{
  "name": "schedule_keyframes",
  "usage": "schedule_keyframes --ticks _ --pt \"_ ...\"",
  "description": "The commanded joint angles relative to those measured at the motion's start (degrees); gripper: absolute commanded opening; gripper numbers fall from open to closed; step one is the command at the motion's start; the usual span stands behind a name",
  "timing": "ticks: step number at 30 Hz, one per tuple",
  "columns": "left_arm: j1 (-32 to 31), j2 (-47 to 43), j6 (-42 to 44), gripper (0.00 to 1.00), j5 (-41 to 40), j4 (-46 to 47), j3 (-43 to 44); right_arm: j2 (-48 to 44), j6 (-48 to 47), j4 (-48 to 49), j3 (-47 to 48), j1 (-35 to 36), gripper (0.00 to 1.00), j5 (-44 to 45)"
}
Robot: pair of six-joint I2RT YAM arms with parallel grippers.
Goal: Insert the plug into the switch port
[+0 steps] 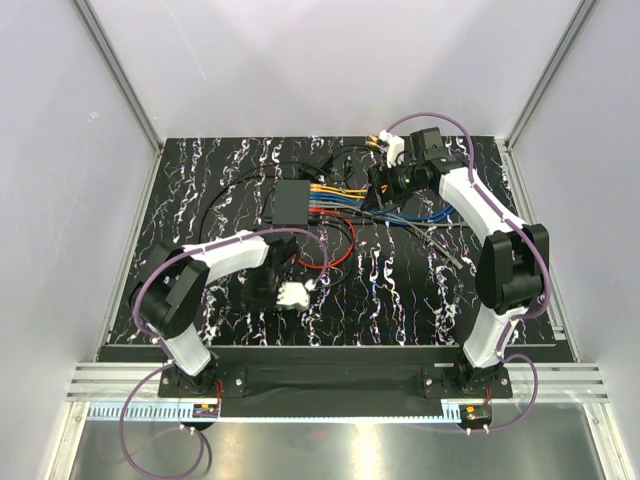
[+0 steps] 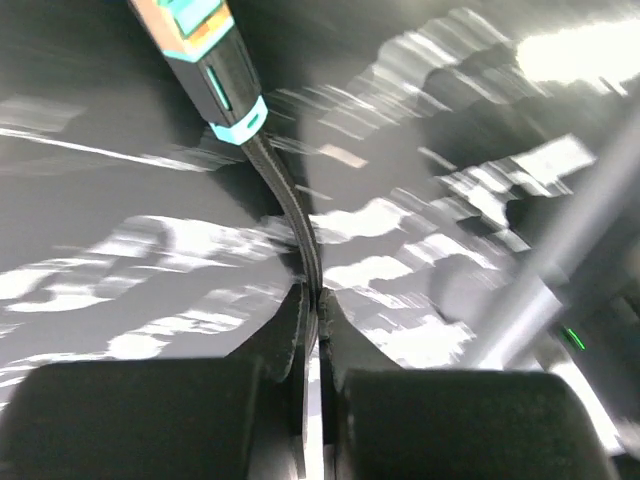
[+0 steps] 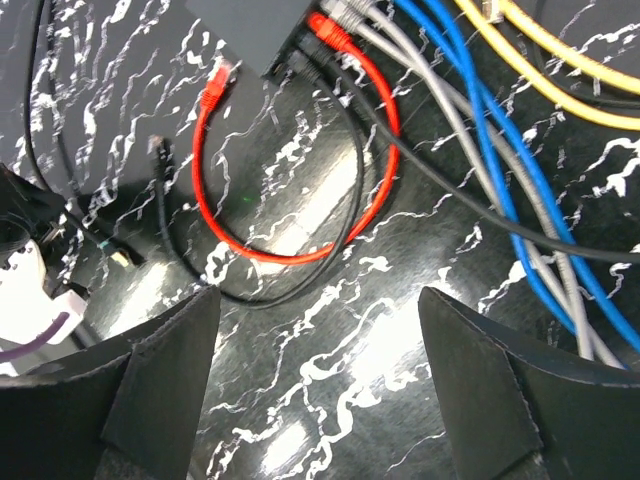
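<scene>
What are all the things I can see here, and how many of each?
table: 1, black with white streaks, under everything.
switch: 1, black, back middle of the table.
red cable: 1, red, looped in front of the switch, one end plugged in, one end loose.
blue cables: 2, blue, leaving the switch's right side.
yellow cables: 2, yellow, beside the blue ones.
grey cables: apparently 2, grey, among the blue ones.
loose black cables: several, black, beside the red loop.
plug: 1, black with teal and orange, at the end of the black cable.
left gripper: 1, black, shut on the black cable.
right gripper: 1, black, open, above the cables.
</scene>
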Motion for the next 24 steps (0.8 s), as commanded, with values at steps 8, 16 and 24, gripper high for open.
schedule_keyframes --ticks 8,16,24 --pt "0.6 -3.0 9.0 0.0 16.7 -21.4 10.8 -0.9 -0.5 -3.8 4.5 -0.3 0.78 -8.2" --pt "8.9 -7.6 5.2 0.0 51.9 -18.6 28.6 -7.3 -0.2 2.7 -0.1 -0.4 0.64 -23.6" --pt "15.2 -13.6 -19.6 0.0 69.3 9.6 20.8 -13.0 23.7 33.0 -9.6 -0.2 0.65 -38.9"
